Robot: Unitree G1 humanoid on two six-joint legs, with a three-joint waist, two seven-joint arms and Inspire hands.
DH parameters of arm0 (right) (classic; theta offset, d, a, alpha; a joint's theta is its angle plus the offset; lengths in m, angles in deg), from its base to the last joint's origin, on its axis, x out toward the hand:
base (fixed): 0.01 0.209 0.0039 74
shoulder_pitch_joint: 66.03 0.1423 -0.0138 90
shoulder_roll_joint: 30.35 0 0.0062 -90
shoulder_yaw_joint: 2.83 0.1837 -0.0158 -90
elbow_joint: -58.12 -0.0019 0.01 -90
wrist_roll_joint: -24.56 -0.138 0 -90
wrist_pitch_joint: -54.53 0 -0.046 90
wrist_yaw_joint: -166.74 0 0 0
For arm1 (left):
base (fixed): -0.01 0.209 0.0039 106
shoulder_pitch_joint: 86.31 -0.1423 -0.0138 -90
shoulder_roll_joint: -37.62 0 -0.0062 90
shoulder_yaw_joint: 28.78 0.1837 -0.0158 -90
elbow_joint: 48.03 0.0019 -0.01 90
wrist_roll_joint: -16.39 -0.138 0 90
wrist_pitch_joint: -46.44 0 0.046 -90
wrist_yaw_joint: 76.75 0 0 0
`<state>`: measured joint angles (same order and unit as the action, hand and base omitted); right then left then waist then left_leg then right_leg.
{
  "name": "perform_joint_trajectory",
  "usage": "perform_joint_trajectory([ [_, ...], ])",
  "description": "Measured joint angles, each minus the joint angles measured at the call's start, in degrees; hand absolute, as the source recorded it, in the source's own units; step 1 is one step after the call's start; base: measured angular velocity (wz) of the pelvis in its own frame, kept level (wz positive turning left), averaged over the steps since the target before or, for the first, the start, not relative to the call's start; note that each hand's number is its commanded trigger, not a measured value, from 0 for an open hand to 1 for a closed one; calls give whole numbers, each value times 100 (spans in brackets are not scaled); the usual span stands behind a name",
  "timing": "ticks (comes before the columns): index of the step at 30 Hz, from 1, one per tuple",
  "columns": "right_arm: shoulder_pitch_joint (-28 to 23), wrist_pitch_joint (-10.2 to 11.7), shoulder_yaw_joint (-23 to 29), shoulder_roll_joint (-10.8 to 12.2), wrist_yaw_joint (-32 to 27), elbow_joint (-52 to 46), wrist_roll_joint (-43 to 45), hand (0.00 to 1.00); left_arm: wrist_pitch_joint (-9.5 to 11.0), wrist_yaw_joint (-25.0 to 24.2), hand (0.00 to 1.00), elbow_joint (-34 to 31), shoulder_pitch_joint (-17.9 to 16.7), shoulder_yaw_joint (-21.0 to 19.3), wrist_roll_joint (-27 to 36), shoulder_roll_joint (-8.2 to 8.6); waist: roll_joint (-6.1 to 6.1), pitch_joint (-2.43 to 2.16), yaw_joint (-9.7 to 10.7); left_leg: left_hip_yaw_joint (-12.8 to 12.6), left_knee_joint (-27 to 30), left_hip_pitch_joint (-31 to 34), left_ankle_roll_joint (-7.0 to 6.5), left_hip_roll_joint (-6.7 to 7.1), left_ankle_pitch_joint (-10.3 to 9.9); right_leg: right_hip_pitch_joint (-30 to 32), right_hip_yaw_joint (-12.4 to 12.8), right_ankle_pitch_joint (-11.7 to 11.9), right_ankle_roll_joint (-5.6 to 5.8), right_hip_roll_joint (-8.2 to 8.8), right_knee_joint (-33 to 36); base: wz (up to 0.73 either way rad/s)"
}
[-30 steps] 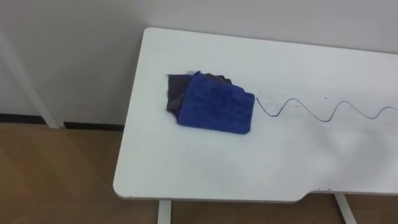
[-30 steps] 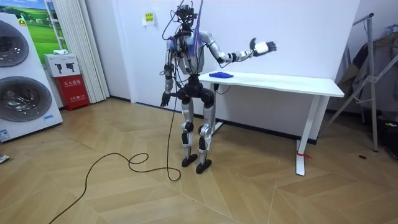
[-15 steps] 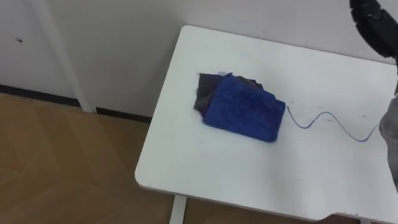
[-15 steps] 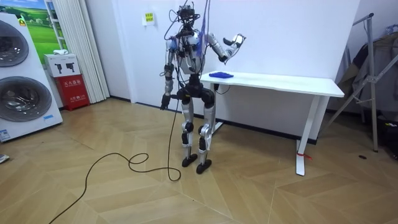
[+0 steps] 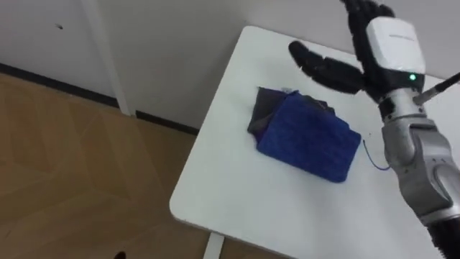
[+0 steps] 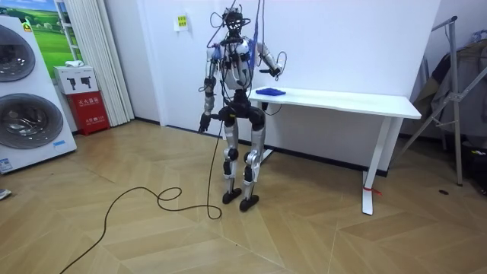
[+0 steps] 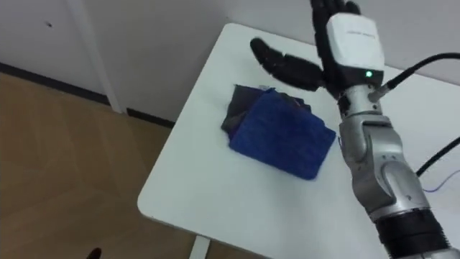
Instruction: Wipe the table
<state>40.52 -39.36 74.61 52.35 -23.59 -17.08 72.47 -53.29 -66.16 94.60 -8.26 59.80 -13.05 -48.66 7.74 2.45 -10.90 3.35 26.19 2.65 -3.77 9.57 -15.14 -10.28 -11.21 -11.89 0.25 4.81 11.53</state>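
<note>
Hovering over blue cloth point(image 5: 309, 137) on table point(image 5: 237, 187): right hand point(image 5: 388, 47), fingers point(image 5: 357, 16) straight.

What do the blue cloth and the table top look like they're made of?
Blue cloth: probably microfibre or terry, fuzzy and matte with a soft nap. Table top: smooth white board, perhaps laminate; flat, even, with rounded corners.

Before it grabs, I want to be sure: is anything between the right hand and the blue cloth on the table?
Nothing visible does. The open right hand hangs over the table at the far side of the cloth, with no object between them.
</note>
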Motion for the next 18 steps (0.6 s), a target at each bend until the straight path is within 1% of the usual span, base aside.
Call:
perform_joint_trajectory([
  [1,-3,-50,6,87,18,143,1,0,7,-7,0,-54,-8,70,4,-25,119,-26,-10,-289,39,306,110,-2,-102,1,60,-18,8,83,-3,57],
  [2,1,-178,36,56,113,266,78,0,25,-21,0,-156,67,213,3,13,-33,-111,3,-467,-300,955,233,-433,269,74,-29,-89,154,-30,124,34],
  [3,-21,-275,12,125,210,353,247,0,50,-82,0,-143,102,267,1,-13,-39,-135,-159,-663,-20,1148,-250,-588,449,28,62,-317,440,-46,240,26],
  [4,-39,-290,-12,163,265,360,347,0,35,-117,0,-70,79,247,1,-19,-5,-159,-225,-578,-2,1106,-246,-553,445,34,12,-355,454,-14,205,0],
  [5,-31,-198,-38,166,297,356,560,0,21,-169,0,-1,116,235,4,-6,-66,-149,-240,-375,-74,1019,-248,-583,446,43,-54,-373,465,-76,129,17],
  [6,-36,-177,-66,165,297,361,660,0,18,-218,0,36,127,231,15,-21,-113,-147,-223,-234,-220,903,-244,-594,451,62,-96,-356,470,-89,7,26],
  [7,-42,-199,-107,163,299,367,668,0,17,-235,0,52,127,231,22,-39,-117,-144,-214,-233,-301,831,-244,-589,451,72,-119,-333,471,-72,-35,28],
  [8,-68,-241,-205,162,312,366,666,0,17,-252,0,100,134,220,54,-51,-108,-149,-201,-237,-393,726,-243,-553,451,119,-158,-203,440,28,-129,20],
  [9,-114,-230,-269,164,353,370,668,0,24,-283,0,155,127,218,56,-50,-125,-131,-194,-231,-427,610,-239,-494,453,162,-157,36,440,118,-256,19],
  [10,-182,-218,-298,165,354,376,672,0,28,-289,0,153,112,218,58,-39,-181,-116,-186,-208,-464,537,-236,-478,452,155,-180,9,443,127,-227,6],
  [11,-336,-208,-309,170,354,400,700,0,75,-289,0,146,86,216,64,-5,-210,-170,-227,-188,-567,432,-211,-487,460,124,-193,28,430,109,-179,-4],
  [12,-402,-212,-337,182,360,452,726,0,140,-289,0,147,35,210,66,6,-248,-169,-237,-171,-673,366,-166,-484,504,118,-227,29,429,108,-181,-13],
  [13,-446,-222,-337,183,361,447,739,0,157,-289,0,146,16,210,58,11,-255,-166,-231,-158,-695,361,-151,-484,518,122,-265,29,429,102,-187,-8],
  [14,-530,-254,-337,183,361,445,741,0,157,-289,0,145,-19,205,48,21,-274,-160,-217,-147,-730,360,-118,-498,550,133,-311,25,422,88,-199,0],
  [16,-720,-328,-336,182,360,445,740,0,153,-289,0,134,-55,168,50,29,-277,-165,-198,-152,-825,337,-56,-517,619,162,-310,20,409,66,-194,-2],
  [17,-834,-350,-327,183,360,444,745,0,152,-289,0,128,-76,152,33,32,-275,-168,-189,-156,-888,310,-20,-512,661,172,-316,32,385,51,-195,-6],
  [18,-940,-352,-298,183,360,409,797,0,152,-289,0,127,-83,149,10,32,-270,-171,-172,-156,-890,320,1,-522,676,194,-324,16,335,36,-190,-6],
])
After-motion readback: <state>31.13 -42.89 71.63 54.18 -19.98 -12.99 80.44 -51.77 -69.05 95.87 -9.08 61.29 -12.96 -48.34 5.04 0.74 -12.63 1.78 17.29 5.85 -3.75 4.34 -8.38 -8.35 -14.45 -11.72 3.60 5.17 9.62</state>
